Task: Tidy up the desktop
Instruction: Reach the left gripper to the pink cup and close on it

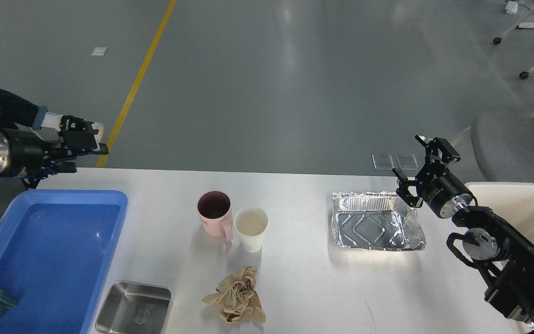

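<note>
On the white rectangular desktop (304, 287), the crinkled foil tray (376, 228) lies near the right edge; the black right gripper (422, 162) hovers with fingers wide, and the left gripper's (88, 150) fingers are wide open too.

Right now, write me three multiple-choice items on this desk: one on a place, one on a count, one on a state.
1. Where is the crumpled brown paper?
A. in the blue tray
B. on the desktop, nearer me than the cups
C. inside the foil tray

2. How many cups stand mid-table?
A. one
B. two
C. four

3. What does the foil tray hold?
A. nothing
B. a cup
C. paper

Answers: 1 B, it lies on the desktop itself; 2 B, the pink mug and white paper cup; 3 A, its ribbed bottom shows bare.
</note>
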### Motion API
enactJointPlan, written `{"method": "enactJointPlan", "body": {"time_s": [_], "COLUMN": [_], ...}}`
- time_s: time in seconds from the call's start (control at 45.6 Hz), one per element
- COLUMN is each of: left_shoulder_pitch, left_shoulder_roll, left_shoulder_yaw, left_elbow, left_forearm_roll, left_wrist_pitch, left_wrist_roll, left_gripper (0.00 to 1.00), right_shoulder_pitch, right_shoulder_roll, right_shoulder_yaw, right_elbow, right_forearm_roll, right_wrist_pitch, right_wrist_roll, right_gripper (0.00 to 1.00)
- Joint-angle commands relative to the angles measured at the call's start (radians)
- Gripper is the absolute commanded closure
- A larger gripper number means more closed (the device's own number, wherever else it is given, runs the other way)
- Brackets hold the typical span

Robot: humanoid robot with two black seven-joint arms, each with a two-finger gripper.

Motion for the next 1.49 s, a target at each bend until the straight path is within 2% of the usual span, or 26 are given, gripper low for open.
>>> {"method": "enactJointPlan", "body": {"time_s": [0.0, 0.044, 0.132, 0.241, 0.395, 0.461, 0.592, 0.987, 1.119, 1.251, 1.47], "left_shoulder_pitch": [0.007, 0.008, 0.010, 0.016, 0.056, 0.073, 0.091, 0.097, 0.099, 0.099, 0.100], "left_shoulder_roll": [-0.141, -0.176, -0.248, -0.325, -0.405, -0.434, -0.494, -0.626, -0.643, -0.675, -0.690], "left_shoulder_yaw": [0.010, 0.015, 0.015, 0.018, 0.014, 0.009, 0.004, 0.000, 0.001, 0.012, 0.015], "left_elbow": [0.028, 0.043, 0.086, 0.138, 0.181, 0.210, 0.258, 0.373, 0.379, 0.407, 0.422], "left_forearm_roll": [0.018, 0.024, 0.028, 0.028, 0.015, 0.011, 0.009, 0.009, 0.012, 0.014, 0.021], "left_wrist_pitch": [0.034, 0.051, 0.065, 0.065, 0.078, 0.094, 0.121, 0.126, 0.132, 0.190, 0.200], "left_wrist_roll": [0.007, 0.010, 0.043, 0.113, 0.233, 0.257, 0.260, 0.259, 0.260, 0.260, 0.260], "left_gripper": [0.03, 0.03, 0.03, 0.03, 0.03, 0.03, 0.03, 0.02, 0.03, 0.03, 0.03], "right_shoulder_pitch": [-0.010, -0.011, -0.021, -0.021, -0.021, -0.021, -0.022, -0.036, -0.040, -0.042, -0.042], "right_shoulder_roll": [-0.013, -0.016, -0.027, -0.028, -0.028, -0.028, -0.028, -0.030, -0.030, -0.030, -0.042], "right_shoulder_yaw": [0.000, 0.001, 0.001, 0.001, 0.001, 0.001, 0.001, 0.003, 0.003, 0.004, 0.004], "right_elbow": [0.010, 0.020, 0.029, 0.030, 0.030, 0.030, 0.030, 0.038, 0.038, 0.038, 0.040], "right_forearm_roll": [0.000, 0.000, 0.000, 0.000, 0.000, 0.000, 0.000, 0.000, 0.000, 0.000, 0.000], "right_wrist_pitch": [0.000, 0.000, 0.000, -0.001, -0.001, -0.001, -0.001, 0.000, -0.001, 0.000, -0.001], "right_wrist_roll": [0.000, 0.000, 0.000, 0.000, 0.000, 0.000, 0.000, 0.000, 0.000, 0.000, 0.000], "right_gripper": [0.00, 0.00, 0.00, 0.00, 0.00, 0.00, 0.00, 0.00, 0.00, 0.00, 0.00]}}
